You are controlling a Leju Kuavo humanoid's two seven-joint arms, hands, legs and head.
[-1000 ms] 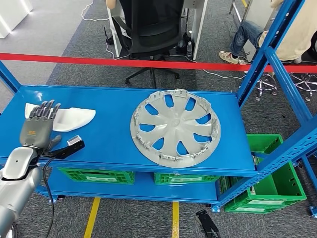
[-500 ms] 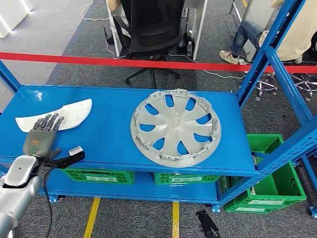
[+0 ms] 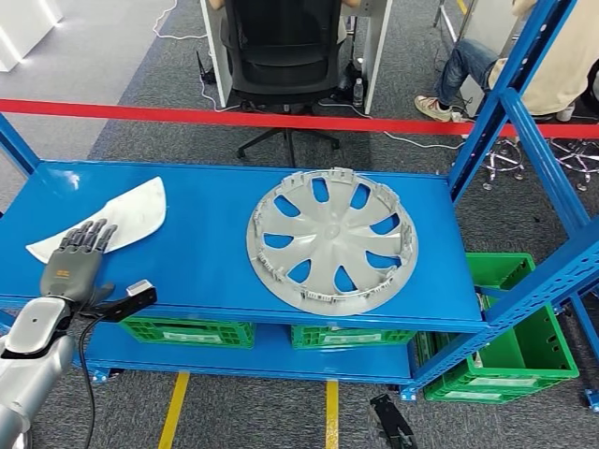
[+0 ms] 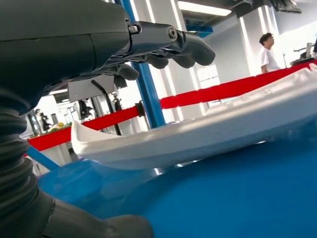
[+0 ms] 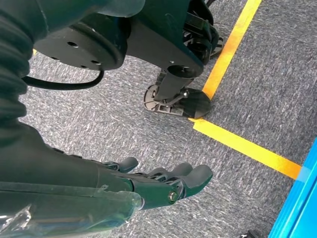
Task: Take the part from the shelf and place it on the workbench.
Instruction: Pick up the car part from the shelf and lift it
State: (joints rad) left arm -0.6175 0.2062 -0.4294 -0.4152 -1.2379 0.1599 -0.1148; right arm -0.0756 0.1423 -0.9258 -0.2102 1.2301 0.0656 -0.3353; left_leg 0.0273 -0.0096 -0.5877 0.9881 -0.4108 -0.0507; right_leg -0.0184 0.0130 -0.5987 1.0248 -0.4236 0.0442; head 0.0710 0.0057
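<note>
Reaching for the white part at the shelf's left end, well apart from the hubcap. Best done by sliding fingers over the part's near edge, thumb under, then closing firmly before lifting; thin curved plastic, likely to skate on the smooth blue surface if nudged. Left hand spread, fingers extended over the part, thumb apart below; holding nothing, contact with the part unclear. Right hand hanging over the floor, fingers loosely extended, empty.
</note>
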